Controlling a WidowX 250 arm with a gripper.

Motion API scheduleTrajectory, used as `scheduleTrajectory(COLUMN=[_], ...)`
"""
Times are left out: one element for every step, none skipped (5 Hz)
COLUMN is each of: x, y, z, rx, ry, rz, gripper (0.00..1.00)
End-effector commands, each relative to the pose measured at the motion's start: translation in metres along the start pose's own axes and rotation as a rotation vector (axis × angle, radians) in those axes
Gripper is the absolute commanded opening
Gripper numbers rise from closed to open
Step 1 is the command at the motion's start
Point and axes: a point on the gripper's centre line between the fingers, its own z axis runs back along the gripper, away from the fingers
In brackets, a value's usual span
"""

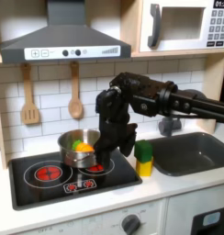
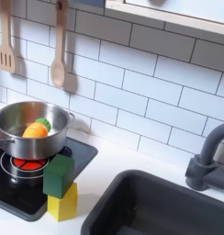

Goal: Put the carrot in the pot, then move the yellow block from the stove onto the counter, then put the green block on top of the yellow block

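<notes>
- green block (image 2: 58,174) sits stacked on yellow block (image 2: 61,203), on counter (image 2: 100,174) at stove (image 2: 22,200) edge.
- carrot (image 2: 36,128) lies in pot (image 2: 17,119).
- first exterior view: gripper (image 1: 106,147) hangs beside pot; jaw state cannot be told, dark against stove.

Arm: black, reaching in from the first exterior view's right, bent down over the stove (image 1: 50,179)
Gripper (image 1: 97,163): low over the right burner, just right of the pot (image 1: 75,147); whether the jaws are apart cannot be told
Carrot (image 1: 83,146): inside the pot
Green block (image 1: 143,151): on top of the yellow block (image 1: 144,168)
Yellow block: on the counter (image 1: 169,188), just beside the stove's right edge
</notes>
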Motion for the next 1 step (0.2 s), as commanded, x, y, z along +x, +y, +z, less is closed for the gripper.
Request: scheduleTrajectory(x=[0.0003], y=[-0.0003], z=[-0.0001], rx=[0.0], ry=[-0.001], rz=[-0.001], gripper=[1.0])
